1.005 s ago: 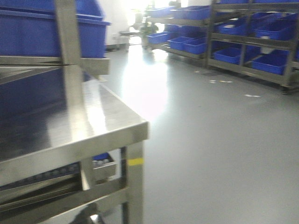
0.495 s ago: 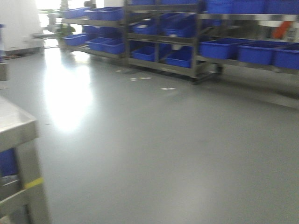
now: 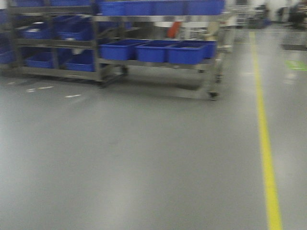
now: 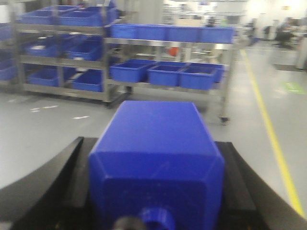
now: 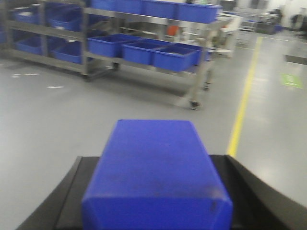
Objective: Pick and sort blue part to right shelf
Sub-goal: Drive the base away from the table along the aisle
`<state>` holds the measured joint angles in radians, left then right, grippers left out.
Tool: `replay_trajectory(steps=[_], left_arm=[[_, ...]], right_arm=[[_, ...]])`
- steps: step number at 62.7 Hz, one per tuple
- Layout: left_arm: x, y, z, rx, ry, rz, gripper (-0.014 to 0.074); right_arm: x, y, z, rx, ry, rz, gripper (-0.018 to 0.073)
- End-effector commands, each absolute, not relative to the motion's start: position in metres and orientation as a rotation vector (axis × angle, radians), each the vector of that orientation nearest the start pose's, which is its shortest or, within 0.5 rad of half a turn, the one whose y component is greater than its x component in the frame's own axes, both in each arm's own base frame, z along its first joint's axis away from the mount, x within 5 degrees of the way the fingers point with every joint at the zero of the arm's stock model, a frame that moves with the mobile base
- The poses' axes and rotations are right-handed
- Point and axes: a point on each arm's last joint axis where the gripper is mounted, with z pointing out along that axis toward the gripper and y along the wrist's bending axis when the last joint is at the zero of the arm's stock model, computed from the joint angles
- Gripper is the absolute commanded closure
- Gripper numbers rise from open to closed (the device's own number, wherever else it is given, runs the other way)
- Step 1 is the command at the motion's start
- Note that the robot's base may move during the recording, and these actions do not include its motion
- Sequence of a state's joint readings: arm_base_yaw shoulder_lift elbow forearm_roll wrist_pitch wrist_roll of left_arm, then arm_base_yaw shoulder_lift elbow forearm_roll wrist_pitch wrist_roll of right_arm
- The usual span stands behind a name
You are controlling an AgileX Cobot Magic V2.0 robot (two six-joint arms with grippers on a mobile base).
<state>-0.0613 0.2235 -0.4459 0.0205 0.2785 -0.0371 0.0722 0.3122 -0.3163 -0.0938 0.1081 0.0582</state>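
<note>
In the left wrist view my left gripper is shut on a blue part, a bottle-like block with bevelled shoulders and a round knob at its near end, between black fingers. In the right wrist view my right gripper is shut on a second blue block; its near end is cut off and no knob shows. A stainless-steel shelf with rows of open blue bins stands across the floor ahead. It also shows in the left wrist view and the right wrist view. No gripper shows in the front view.
A second steel rack with blue bins stands left of the first. A yellow floor line runs away on the right, with a green floor mark beyond it. Grey floor lies between me and the racks. The frames are blurred.
The front view has swung to the right: the steel table at the left has left the frame, the racks of blue bins have slid leftward, and the yellow line has come in.
</note>
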Motion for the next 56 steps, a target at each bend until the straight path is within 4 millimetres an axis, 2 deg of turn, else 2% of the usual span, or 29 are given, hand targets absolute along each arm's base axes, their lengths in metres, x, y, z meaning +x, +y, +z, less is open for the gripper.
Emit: replay_trajectory(steps=[1,56], left_arm=[[0.0545,-0.003,0.3406,0.022,1.435,-0.069,0.0262],[0.0545,-0.0031,0.3406,0.024,1.435,-0.07,0.0262]], right_arm=[[0.0805,0.005,0.3083,-0.086,1.463,0.005,0.0104],[0.0805,0.005,0.3083,-0.086,1.463,0.005,0.0104]])
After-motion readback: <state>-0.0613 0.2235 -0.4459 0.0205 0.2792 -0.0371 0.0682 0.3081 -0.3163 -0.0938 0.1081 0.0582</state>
